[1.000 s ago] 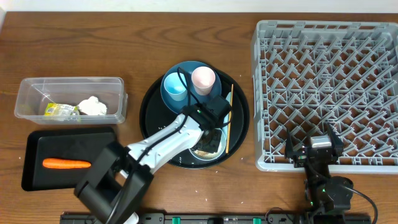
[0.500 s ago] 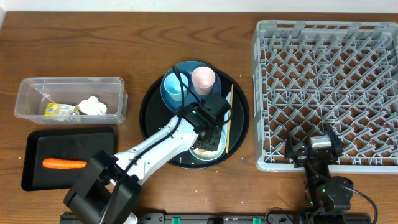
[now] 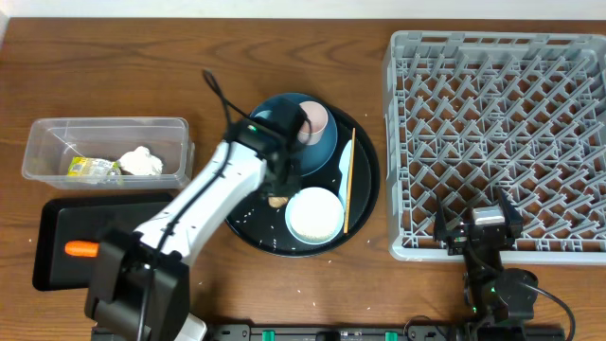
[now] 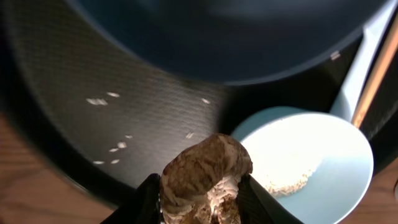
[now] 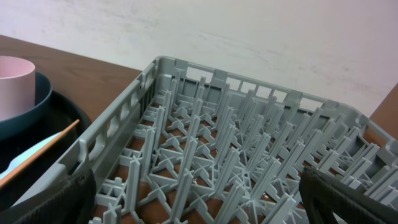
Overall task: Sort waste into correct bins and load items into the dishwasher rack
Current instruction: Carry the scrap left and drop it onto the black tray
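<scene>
My left gripper (image 3: 278, 192) is shut on a brownish food scrap with rice (image 4: 205, 175) and holds it over the round black tray (image 3: 242, 210), just left of the white bowl (image 3: 314, 215). The bowl (image 4: 323, 155) holds a little rice residue. The dark blue plate (image 3: 324, 152) carries the pink cup (image 3: 315, 120); the light-blue cup is hidden under my left arm. The wooden chopstick (image 3: 347, 180) lies at the tray's right, beside the light-blue knife (image 3: 340, 161). My right gripper (image 3: 478, 228) is open and empty at the grey dishwasher rack's (image 3: 502, 123) front edge.
The clear tub (image 3: 57, 133) at the left holds the yellow-green wrapper (image 3: 92, 169) and white tissue (image 3: 140, 161). The shallow black tray (image 3: 104, 220) in front of it holds the orange carrot (image 3: 80, 249), partly hidden by my arm. Rice grains (image 4: 102, 99) lie on the round tray.
My left gripper has risen out of the white bowl with the food scrap and swung left and back over the round tray. The bowl is now uncovered. The right arm has not moved.
</scene>
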Motion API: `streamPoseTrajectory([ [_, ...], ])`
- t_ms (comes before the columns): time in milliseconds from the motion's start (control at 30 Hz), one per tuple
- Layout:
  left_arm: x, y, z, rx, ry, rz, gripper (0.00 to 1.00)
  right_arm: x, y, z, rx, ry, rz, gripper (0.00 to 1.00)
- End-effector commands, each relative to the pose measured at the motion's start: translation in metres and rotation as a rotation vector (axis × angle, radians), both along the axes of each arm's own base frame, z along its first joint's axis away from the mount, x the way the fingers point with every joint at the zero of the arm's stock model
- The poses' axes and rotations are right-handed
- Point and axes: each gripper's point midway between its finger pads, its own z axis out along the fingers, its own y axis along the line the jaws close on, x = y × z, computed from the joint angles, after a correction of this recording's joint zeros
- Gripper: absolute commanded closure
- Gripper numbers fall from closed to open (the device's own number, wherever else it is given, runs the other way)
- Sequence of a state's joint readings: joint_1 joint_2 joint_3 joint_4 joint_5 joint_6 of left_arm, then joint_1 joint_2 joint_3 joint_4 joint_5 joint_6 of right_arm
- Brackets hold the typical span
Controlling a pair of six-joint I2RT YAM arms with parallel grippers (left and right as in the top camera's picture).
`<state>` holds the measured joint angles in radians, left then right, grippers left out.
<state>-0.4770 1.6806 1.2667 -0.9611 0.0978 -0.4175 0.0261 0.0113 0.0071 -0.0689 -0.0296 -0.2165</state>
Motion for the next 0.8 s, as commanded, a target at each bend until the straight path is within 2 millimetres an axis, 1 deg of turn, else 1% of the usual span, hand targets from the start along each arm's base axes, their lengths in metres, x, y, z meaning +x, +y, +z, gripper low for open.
streamPoseTrajectory([
  [0, 0.014, 0.023, 0.022, -0.008, -0.053, 0.060, 0.64, 0.000, -0.002, -0.001, -0.006, 0.003, -0.008, 0.01],
  [100, 0.020, 0.048, 0.032, -0.013, -0.070, 0.140, 0.64, 0.000, -0.002, -0.001, -0.006, 0.003, -0.008, 0.01],
  [200, 0.023, 0.080, 0.042, -0.014, -0.083, 0.238, 0.64, 0.000, -0.002, -0.001, -0.006, 0.003, -0.008, 0.01],
  [300, 0.024, 0.117, 0.051, -0.014, -0.100, 0.355, 0.64, 0.000, -0.002, -0.001, -0.006, 0.003, -0.008, 0.01],
  [400, 0.023, 0.159, 0.059, 0.000, -0.118, 0.484, 0.64, 0.000, -0.002, -0.001, -0.006, 0.003, -0.008, 0.01],
  [567, 0.007, 0.229, 0.063, 0.040, -0.118, 0.708, 0.64, 0.000, -0.002, -0.001, -0.006, 0.003, -0.008, 0.01],
  [667, -0.007, 0.264, 0.061, 0.059, -0.105, 0.829, 0.64, 0.000, -0.002, -0.001, -0.006, 0.003, -0.008, 0.01],
  [767, -0.019, 0.294, 0.059, 0.066, -0.106, 0.938, 0.64, 0.000, -0.002, -0.001, -0.006, 0.003, -0.008, 0.01],
])
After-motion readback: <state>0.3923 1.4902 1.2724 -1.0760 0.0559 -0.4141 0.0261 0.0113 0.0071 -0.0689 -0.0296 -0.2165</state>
